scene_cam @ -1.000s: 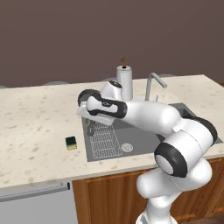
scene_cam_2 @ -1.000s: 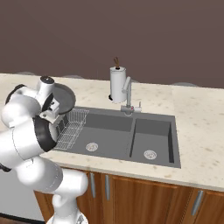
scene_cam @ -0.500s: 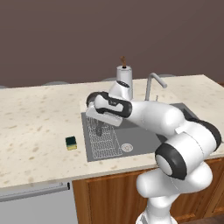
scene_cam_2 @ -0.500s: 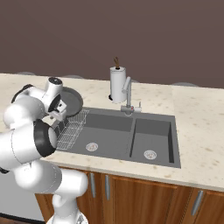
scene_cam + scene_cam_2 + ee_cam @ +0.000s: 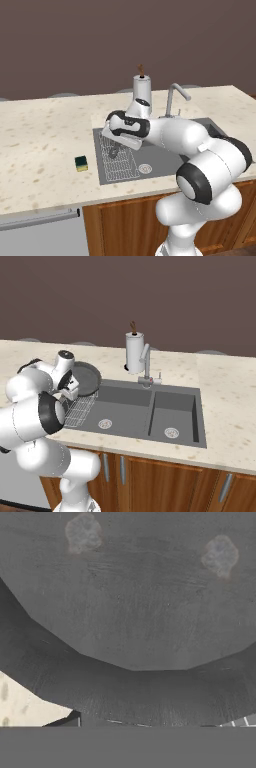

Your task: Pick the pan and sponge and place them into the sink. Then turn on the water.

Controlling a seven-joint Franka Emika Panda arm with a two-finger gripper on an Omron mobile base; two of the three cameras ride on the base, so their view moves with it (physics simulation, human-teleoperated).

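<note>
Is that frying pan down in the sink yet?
Not yet. The pan hangs tilted in the robot's fingers above the sink, over its wire rack.

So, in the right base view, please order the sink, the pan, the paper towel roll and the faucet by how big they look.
1. sink, clearly the largest.
2. pan, partly hidden by the arm.
3. paper towel roll.
4. faucet.
The roll and the faucet look similar in height; the roll is wider, so their order is less sure.
</note>
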